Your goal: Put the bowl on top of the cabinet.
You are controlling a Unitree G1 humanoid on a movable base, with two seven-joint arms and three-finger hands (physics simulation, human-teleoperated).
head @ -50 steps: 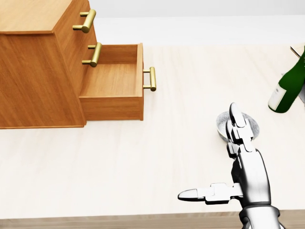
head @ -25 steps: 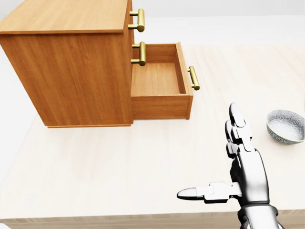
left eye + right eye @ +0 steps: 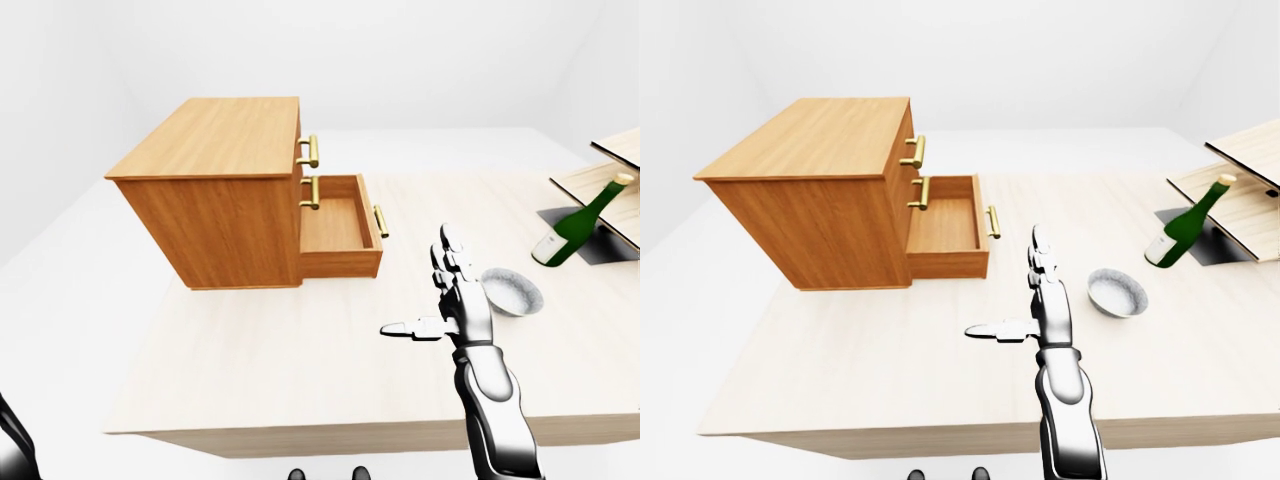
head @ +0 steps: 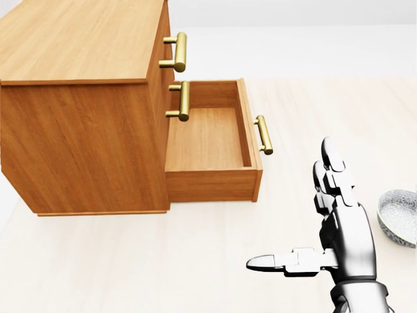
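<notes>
R hand [image 4: 342,235] splayed nr bowl [image 3: 1117,292]

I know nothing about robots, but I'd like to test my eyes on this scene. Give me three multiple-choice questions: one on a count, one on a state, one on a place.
1. How many brass bar handles show on the orange-brown wooden cabinet?
A. one
B. three
C. five

2. How is the cabinet's lowest drawer?
A. shut
B. pulled open and empty
C. taken out altogether

3. Where is the pale grey round bowl?
A. on top of the cabinet
B. inside the drawer
C. on the light wooden table, right of the robot's silver right hand in the right-eye view

Answers:
1 B: two handles sit on the shut drawers and one on the open drawer.
2 B: its bare wooden floor shows in the head view.
3 C: it rests on the tabletop, apart from the hand.
</notes>
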